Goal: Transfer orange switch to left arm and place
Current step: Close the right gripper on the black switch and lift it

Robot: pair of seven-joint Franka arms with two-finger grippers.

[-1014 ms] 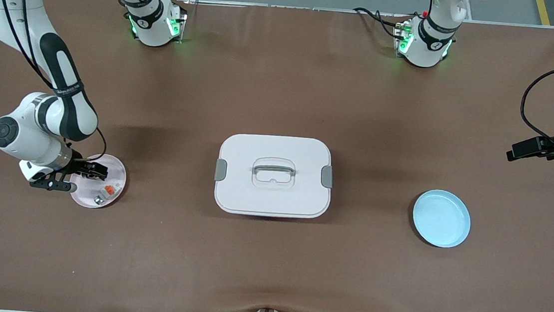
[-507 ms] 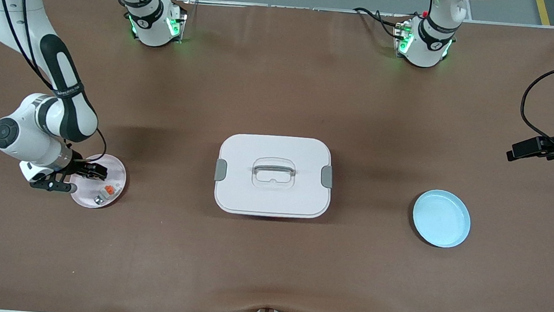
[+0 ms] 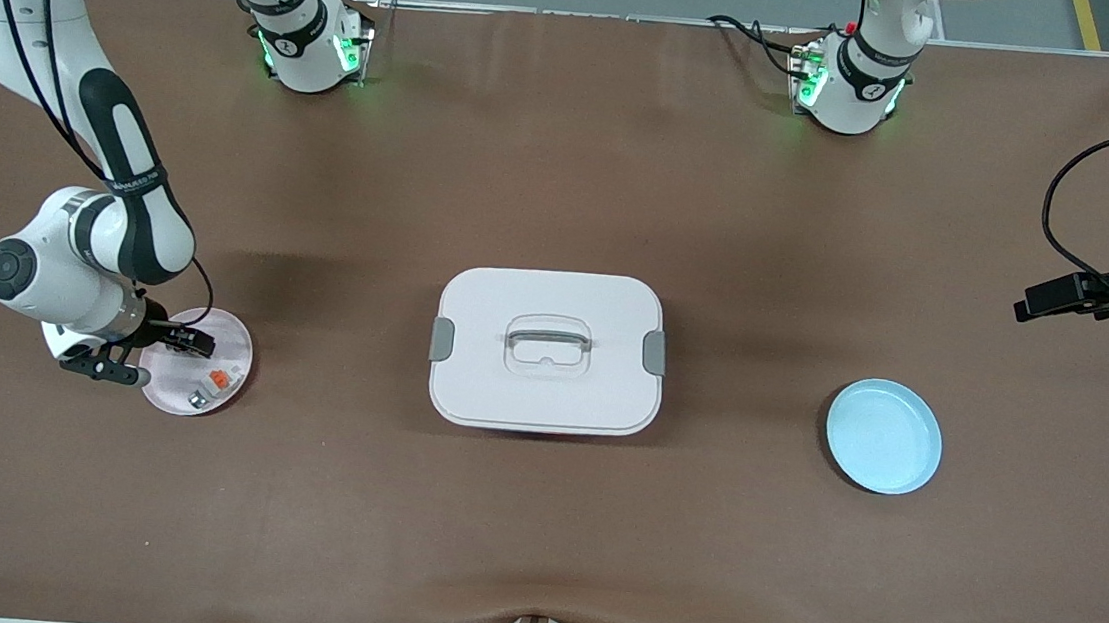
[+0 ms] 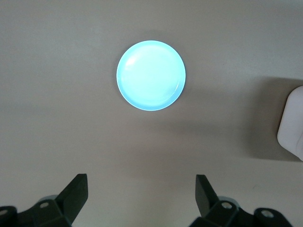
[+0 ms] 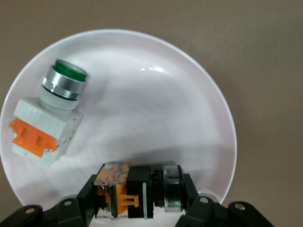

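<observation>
White box (image 3: 547, 351), pale blue plate (image 3: 884, 436), black-and-orange switch (image 5: 135, 190), brown table (image 3: 567, 172).

Glossy white arms (image 3: 45, 56), black joint bands, green base lights, black cables

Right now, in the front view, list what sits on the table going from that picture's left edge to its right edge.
Pink plate with the right gripper shut on the orange switch → box → blue plate → left gripper, waiting open.
</observation>
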